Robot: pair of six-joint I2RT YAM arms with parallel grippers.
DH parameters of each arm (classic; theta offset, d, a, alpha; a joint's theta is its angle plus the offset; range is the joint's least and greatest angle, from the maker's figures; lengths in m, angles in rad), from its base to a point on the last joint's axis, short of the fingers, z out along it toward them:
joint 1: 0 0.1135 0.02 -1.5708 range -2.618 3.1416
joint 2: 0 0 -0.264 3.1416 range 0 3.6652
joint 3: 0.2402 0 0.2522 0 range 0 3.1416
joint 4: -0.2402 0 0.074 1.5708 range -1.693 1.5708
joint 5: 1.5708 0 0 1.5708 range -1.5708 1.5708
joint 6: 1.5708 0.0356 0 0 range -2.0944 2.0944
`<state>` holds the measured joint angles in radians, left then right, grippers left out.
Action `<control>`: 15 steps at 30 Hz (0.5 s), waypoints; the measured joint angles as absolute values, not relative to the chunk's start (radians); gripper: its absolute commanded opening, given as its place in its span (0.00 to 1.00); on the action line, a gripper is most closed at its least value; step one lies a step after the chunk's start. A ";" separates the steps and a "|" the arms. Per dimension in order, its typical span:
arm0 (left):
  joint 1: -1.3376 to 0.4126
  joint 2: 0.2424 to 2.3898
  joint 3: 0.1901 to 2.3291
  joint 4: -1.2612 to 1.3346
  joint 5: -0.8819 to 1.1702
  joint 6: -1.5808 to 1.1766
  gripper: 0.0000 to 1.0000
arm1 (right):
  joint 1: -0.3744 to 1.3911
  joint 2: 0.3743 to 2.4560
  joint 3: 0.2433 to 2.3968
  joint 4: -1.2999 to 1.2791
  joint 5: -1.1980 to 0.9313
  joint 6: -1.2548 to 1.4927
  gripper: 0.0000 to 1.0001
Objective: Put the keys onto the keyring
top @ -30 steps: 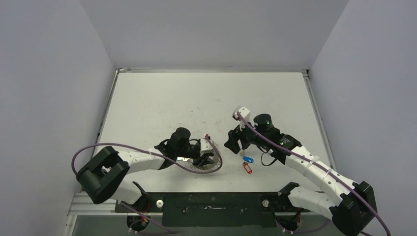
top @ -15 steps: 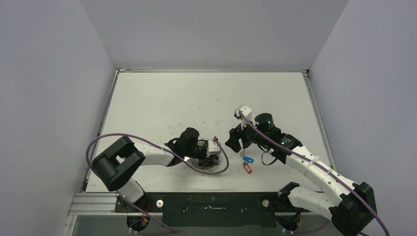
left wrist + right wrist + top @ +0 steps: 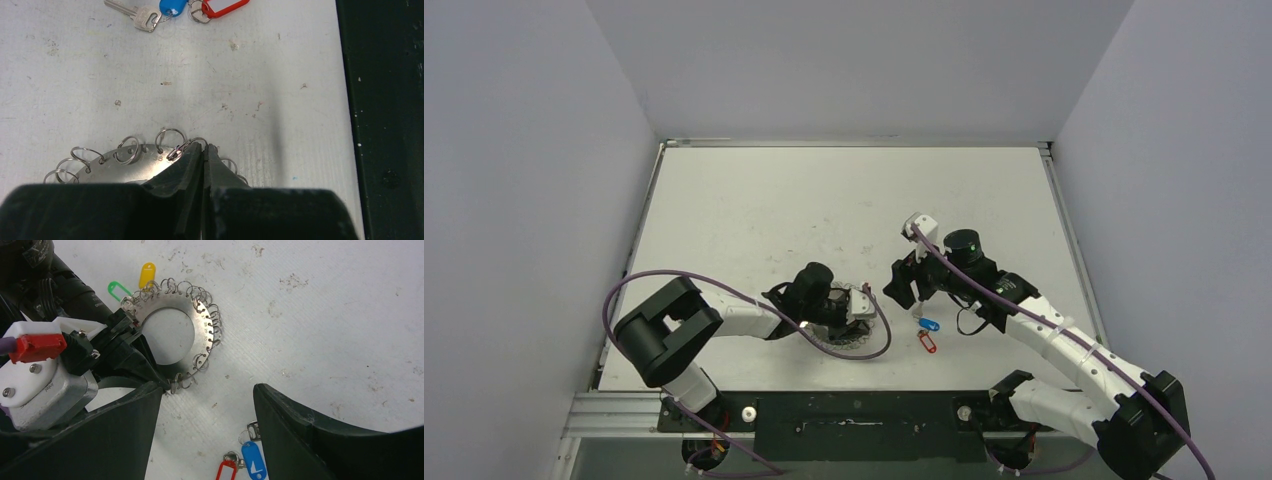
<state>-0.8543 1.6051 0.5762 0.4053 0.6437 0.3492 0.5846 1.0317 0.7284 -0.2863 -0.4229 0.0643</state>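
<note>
Ideally, the left gripper (image 3: pixel 204 150), now clenching the rim of the keyring (image 3: pixel 199 307), should be pinning it flat while the open-jawed right gripper (image 3: pixel 207 388) is aiming squarely for the keys (image 3: pixel 142 20).

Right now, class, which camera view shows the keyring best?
The right wrist view: the keyring lies almost whole, central hole and wire loops clear. The left wrist view shows only an edge with some loops, the left hand covering the rest. The top view gives a small dark arc by that hand.

The left gripper (image 3: pixel 852 318) meets the keyring (image 3: pixel 844 343), the keys (image 3: pixel 930 325) (blue, red tags) nearby.
</note>
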 measured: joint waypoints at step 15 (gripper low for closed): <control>-0.874 1.550 0.582 0.317 0.548 0.412 0.31 | 0.581 1.021 0.728 -0.288 -0.423 0.064 0.68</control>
